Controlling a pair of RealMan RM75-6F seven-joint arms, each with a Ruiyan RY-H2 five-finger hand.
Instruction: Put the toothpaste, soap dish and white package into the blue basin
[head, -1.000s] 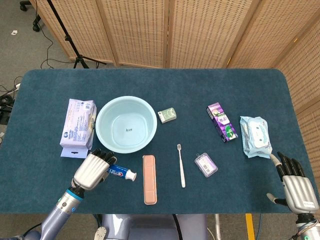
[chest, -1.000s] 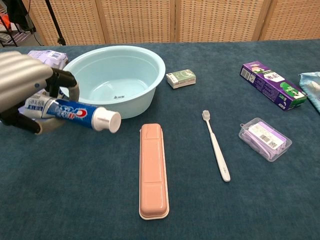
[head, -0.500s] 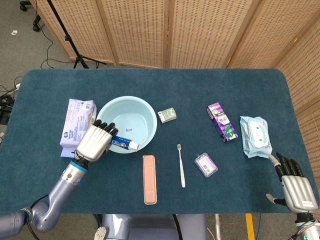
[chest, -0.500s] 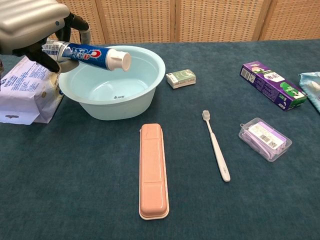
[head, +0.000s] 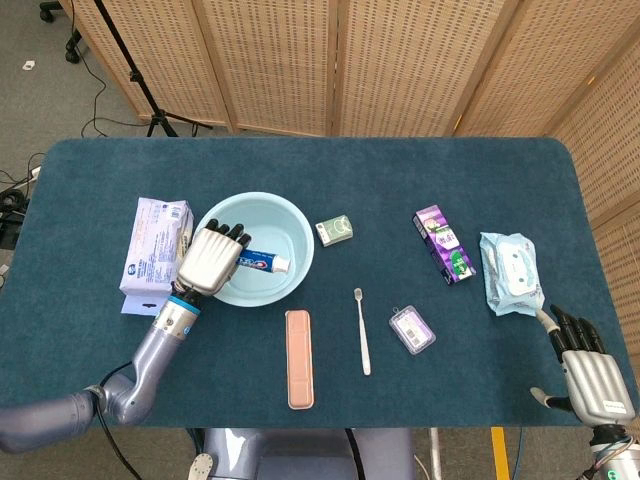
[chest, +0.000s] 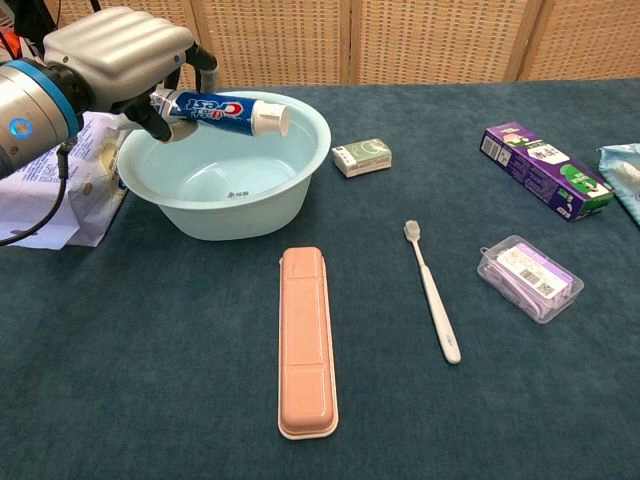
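one toothpaste (chest: 225, 107) gripped in the left hand (chest: 120, 52) over one blue basin (chest: 300, 125) (right hand (head: 590, 372) empty, fingers spread)

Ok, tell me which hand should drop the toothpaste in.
Left. The left hand already holds the toothpaste over the blue basin; the right hand hovers empty at the table's near right corner.

A table (head: 420, 170) covered in dark teal cloth fills the scene. Behind it stands a folding screen (head: 330, 60) of woven wicker panels in light wooden frames. Grey floor (head: 40, 95) shows at left, with a black tripod stand (head: 140, 85) and trailing cables.
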